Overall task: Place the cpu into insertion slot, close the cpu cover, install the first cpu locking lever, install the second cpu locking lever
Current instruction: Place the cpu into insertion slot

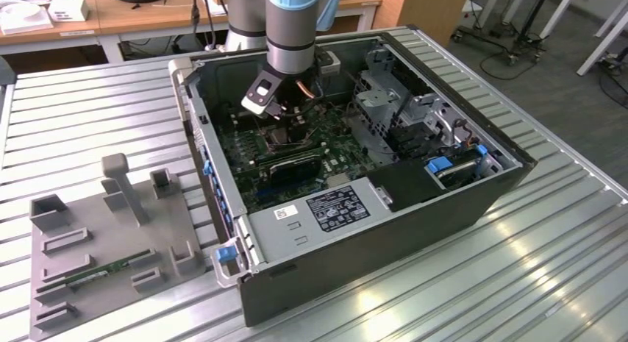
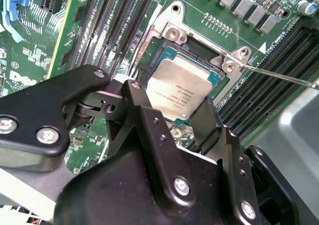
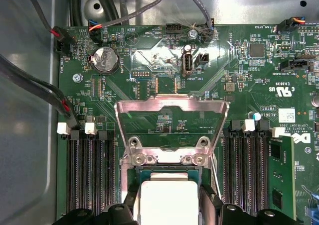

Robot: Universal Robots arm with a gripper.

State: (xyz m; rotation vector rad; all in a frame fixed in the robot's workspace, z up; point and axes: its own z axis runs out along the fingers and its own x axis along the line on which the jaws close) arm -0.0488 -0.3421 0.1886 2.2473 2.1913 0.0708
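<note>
Two fingers (image 2: 144,115) of the gripper (image 2: 172,103) stand part open and, as far as we see, pinch the cpu (image 2: 182,85) by opposite edges, low over the insertion slot (image 2: 172,48). The cpu cover (image 3: 172,104) lies open, folded back. Risk, in our judgement: a tilted release would seat the chip askew on the socket contacts, and the locking lever (image 2: 279,76) stands close beside. The open computer case (image 1: 393,232) rests on a slatted metal table (image 1: 549,283), with wooden desks (image 1: 147,15) at the far side.
</note>
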